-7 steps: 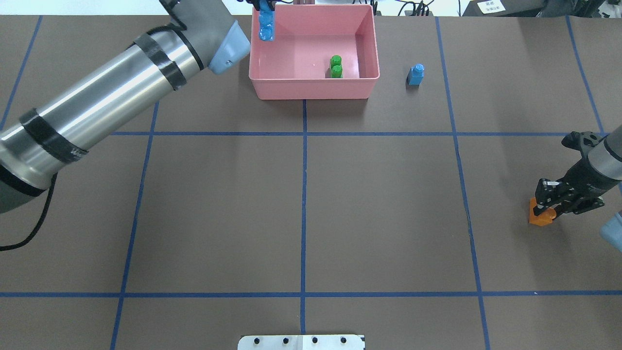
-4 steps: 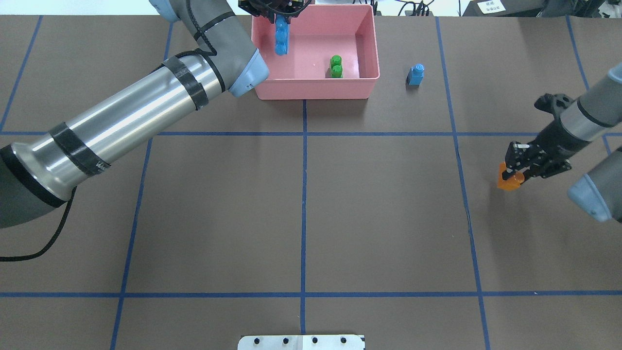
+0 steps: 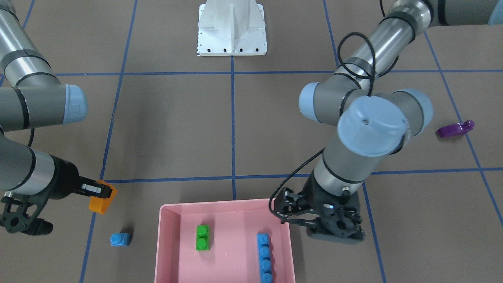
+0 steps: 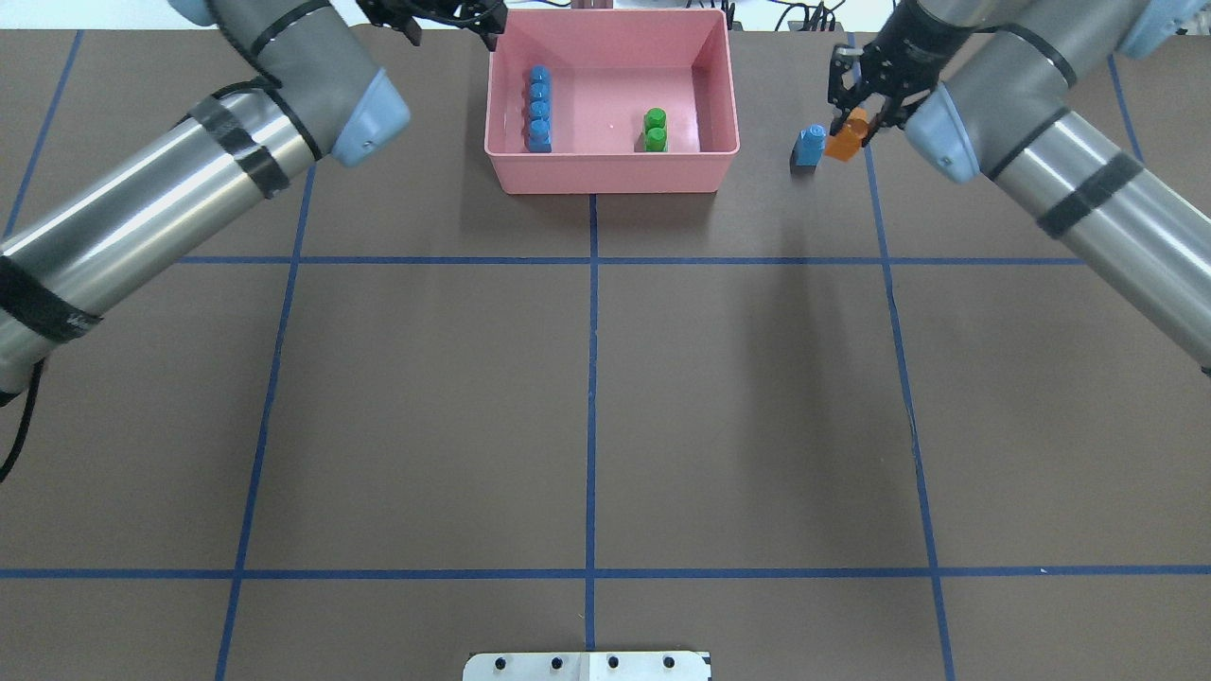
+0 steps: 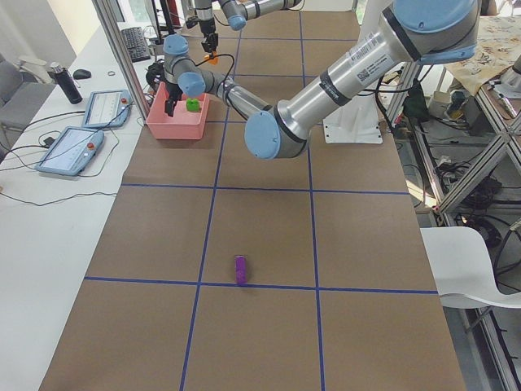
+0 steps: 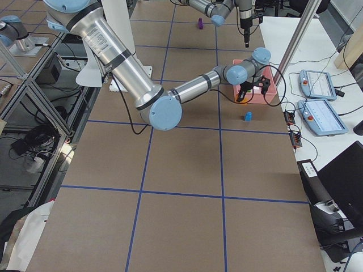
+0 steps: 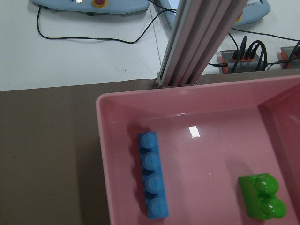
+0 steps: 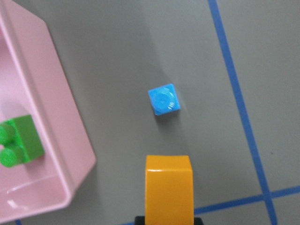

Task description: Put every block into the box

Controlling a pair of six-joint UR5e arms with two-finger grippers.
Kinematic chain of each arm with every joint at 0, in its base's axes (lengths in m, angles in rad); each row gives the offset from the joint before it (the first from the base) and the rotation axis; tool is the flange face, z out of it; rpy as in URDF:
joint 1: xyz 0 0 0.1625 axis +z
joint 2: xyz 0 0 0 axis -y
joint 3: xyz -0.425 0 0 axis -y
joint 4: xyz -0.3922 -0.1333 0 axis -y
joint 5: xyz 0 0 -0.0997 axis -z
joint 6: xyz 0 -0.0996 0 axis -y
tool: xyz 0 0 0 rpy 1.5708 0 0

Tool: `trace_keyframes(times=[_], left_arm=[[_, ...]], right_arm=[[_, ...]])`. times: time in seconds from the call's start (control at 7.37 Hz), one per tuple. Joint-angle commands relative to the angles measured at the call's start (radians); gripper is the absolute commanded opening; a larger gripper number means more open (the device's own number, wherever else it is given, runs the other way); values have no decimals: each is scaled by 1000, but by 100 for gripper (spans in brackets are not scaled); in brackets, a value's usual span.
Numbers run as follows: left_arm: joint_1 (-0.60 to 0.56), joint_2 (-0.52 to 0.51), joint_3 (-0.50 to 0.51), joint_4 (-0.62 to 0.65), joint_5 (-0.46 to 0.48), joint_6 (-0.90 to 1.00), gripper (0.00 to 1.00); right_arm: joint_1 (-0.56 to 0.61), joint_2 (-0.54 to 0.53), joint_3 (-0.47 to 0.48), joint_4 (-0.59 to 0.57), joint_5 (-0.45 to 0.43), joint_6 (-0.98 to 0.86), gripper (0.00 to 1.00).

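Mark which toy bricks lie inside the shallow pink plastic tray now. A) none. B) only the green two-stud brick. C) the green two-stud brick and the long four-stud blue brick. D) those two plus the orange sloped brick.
C: the green two-stud brick and the long four-stud blue brick lie on the floor of the shallow pink plastic tray; the orange sloped brick hangs in the right gripper outside it.

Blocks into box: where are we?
Done: long blue block and green block lie in the box. In hand: orange block, right gripper jaws shut on it, above the table beside the tiny blue block, outside the box. Left: orange, tiny blue, and the purple wedge far off on the table.
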State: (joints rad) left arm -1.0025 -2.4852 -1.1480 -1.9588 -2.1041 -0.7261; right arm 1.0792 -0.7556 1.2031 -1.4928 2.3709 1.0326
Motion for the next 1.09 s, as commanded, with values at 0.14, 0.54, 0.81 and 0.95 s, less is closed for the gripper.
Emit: trace_keyframes(times=[0.14, 0.54, 0.81, 0.95], left_arm=[[-123, 407, -273, 11, -88, 410, 98], [-173, 752, -361, 6, -73, 898, 99], [-173, 871, -363, 6, -73, 1218, 99], [-171, 926, -383, 3, -70, 1278, 99]], right_arm=[[-83, 263, -355, 350, -192, 325, 0], [-191, 335, -436, 410, -339, 415, 20], [-208, 346, -436, 427, -346, 420, 100], [-208, 345, -435, 428, -346, 420, 100]])
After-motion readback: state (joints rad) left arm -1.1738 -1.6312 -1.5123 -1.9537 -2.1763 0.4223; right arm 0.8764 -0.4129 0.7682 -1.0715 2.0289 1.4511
